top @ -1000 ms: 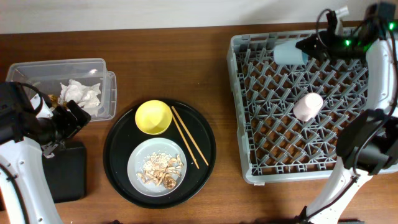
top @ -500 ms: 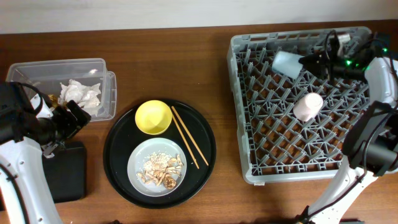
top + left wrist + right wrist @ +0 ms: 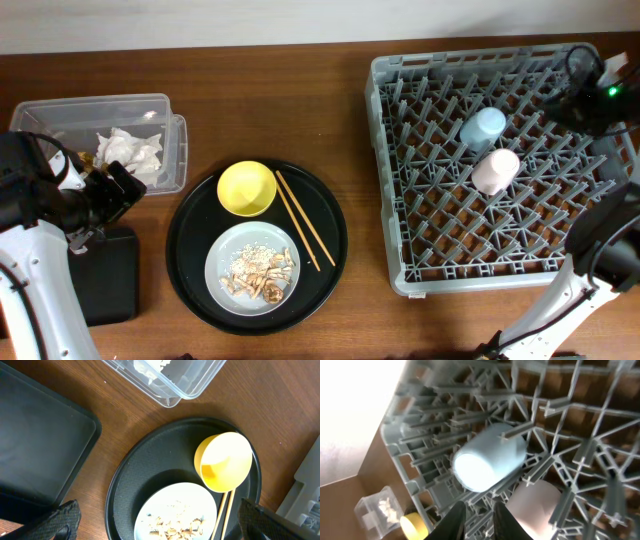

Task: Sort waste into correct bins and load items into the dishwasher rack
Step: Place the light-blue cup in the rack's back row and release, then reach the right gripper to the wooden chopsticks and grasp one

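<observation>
The light-blue cup [image 3: 483, 127] [image 3: 487, 462] stands upside down among the pegs of the grey dishwasher rack [image 3: 380, 150], just behind the pink cup [image 3: 496, 170] [image 3: 535, 505]. My right gripper [image 3: 568, 104] [image 3: 479, 520] hovers over the rack's back right; its fingers stand slightly apart with nothing between them. My left gripper [image 3: 110, 195] [image 3: 160, 522] is wide open and holds nothing, between the clear box [image 3: 90, 102] with tissues [image 3: 128, 150] and the shallow black tray [image 3: 105, 275]. The yellow bowl [image 3: 246, 187], the chopsticks [image 3: 303, 220] and the plate [image 3: 222, 262] bearing food crumbs [image 3: 262, 272] are to its right.
The bowl, plate and chopsticks rest on a large round black tray [image 3: 190, 240] in the table's middle. The clear box's lid edge [image 3: 175, 397] sits close above that tray in the left wrist view. Bare wooden tabletop [image 3: 355, 120] lies between the round tray and the rack.
My right gripper brought the light-blue cup from the rack's back edge toward the pink cup, let it go and drew back to the right. The left arm has not moved.
</observation>
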